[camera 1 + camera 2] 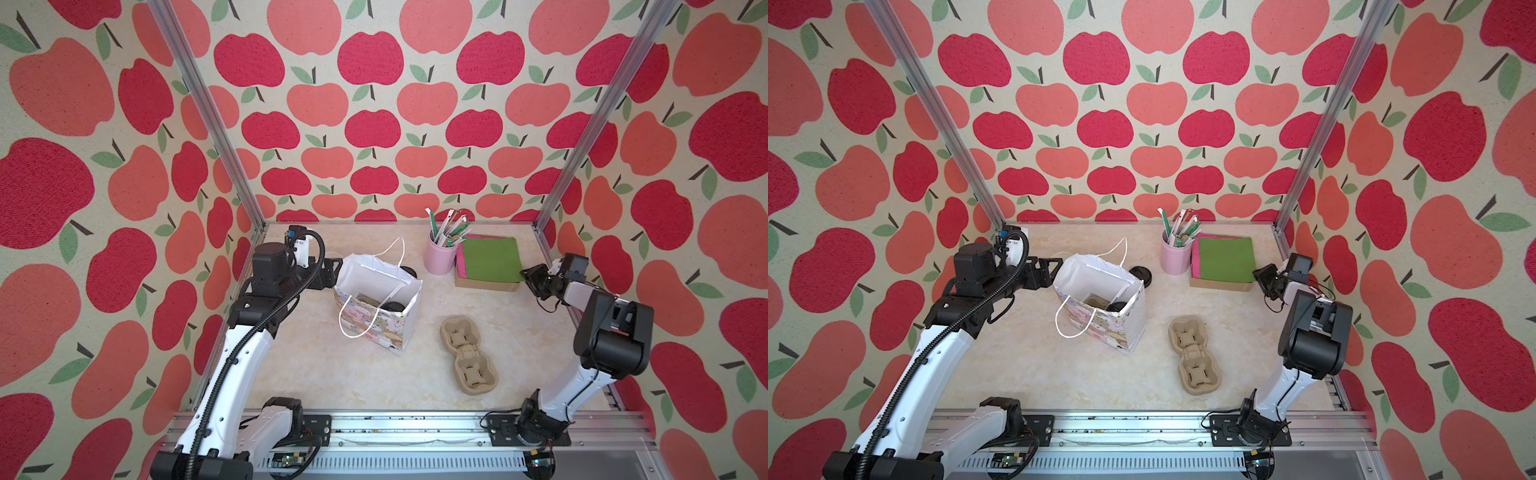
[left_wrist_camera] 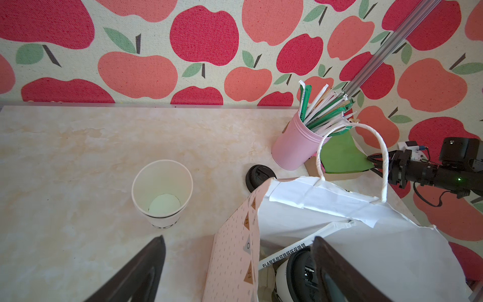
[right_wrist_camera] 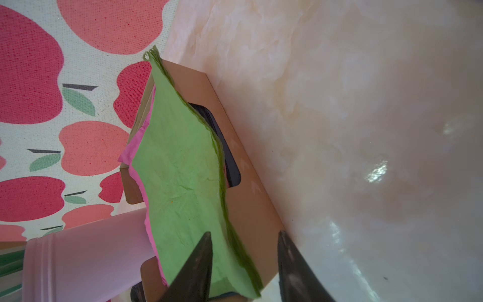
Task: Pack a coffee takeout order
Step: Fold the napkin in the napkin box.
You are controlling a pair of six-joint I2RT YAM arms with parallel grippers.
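Observation:
An open white paper cup (image 2: 162, 191) stands on the table, its black lid (image 2: 257, 177) lying beside the patterned gift bag (image 1: 374, 328). A lidded cup (image 2: 295, 274) and a white wrapped straw (image 2: 300, 248) sit inside the bag. My left gripper (image 2: 239, 237) is open in the air beside the bag. The tan two-cup carrier (image 1: 467, 353) lies on the table in front. My right gripper (image 3: 244, 232) stands at the corner of the green napkin (image 3: 183, 183) stack, jaws apart, one finger over the napkin, the other beside the box.
The pink holder of straws (image 1: 440, 255) stands at the back, touching the brown napkin box (image 1: 486, 286). Pink napkins (image 3: 142, 183) lie under the green ones. Aluminium posts mark the back corners, and a rail (image 1: 395, 428) runs along the front edge.

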